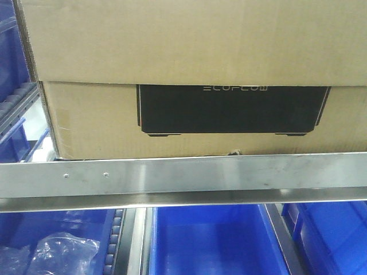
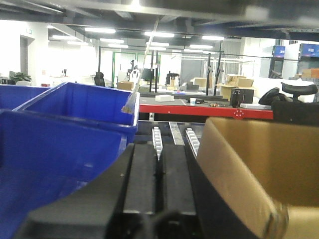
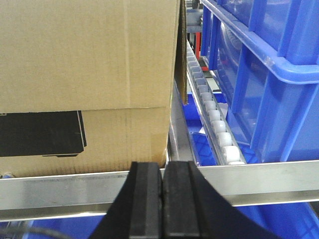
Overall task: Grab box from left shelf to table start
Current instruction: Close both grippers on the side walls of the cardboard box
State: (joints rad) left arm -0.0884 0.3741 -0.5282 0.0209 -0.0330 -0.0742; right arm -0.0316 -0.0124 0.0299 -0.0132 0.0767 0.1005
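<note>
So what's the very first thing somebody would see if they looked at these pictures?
The big brown box with its black panel fills the top of the front view, just behind the shiny rail of the metal shelf. Bright blue bins sit below it. At the bottom of each wrist view a black claw is shut: the left claw and the right claw.
</note>
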